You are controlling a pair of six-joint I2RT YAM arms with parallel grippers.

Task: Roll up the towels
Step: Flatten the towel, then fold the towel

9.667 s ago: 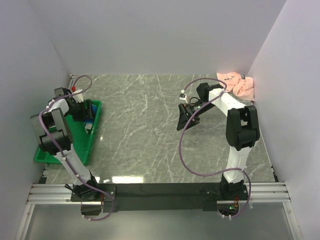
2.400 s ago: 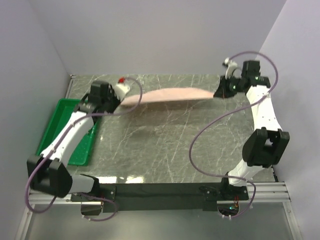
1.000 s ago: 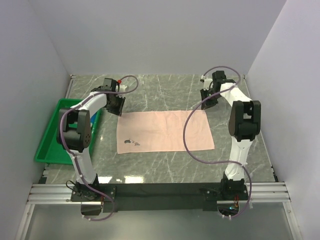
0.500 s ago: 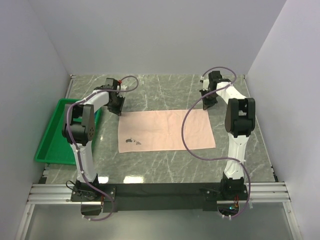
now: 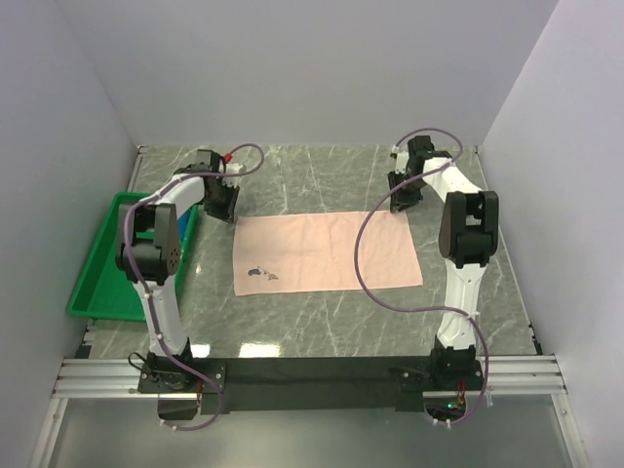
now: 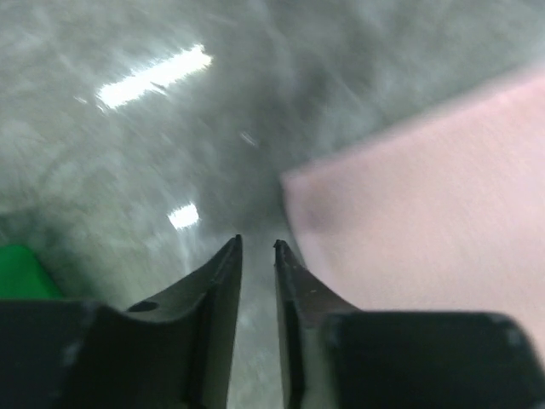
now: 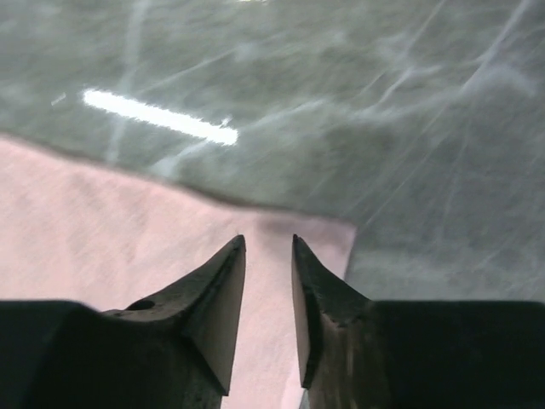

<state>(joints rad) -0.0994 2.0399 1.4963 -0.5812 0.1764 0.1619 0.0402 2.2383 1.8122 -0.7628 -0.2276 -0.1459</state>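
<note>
Your pink towel (image 5: 327,252) lies spread flat in the middle of the desk (image 5: 322,322), not yet rolled. Your left claw (image 6: 255,245) sits just off its far left corner, jaws slightly apart, empty. Your right claw (image 7: 268,240) hangs over the far right corner, likewise apart and empty. All the rolling is left.

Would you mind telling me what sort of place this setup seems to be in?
Probably a lab test cell, not a home: plain white walls box in a marble-patterned table, and the left arm and right arm are mounted on an aluminium rail at its near edge.
</note>
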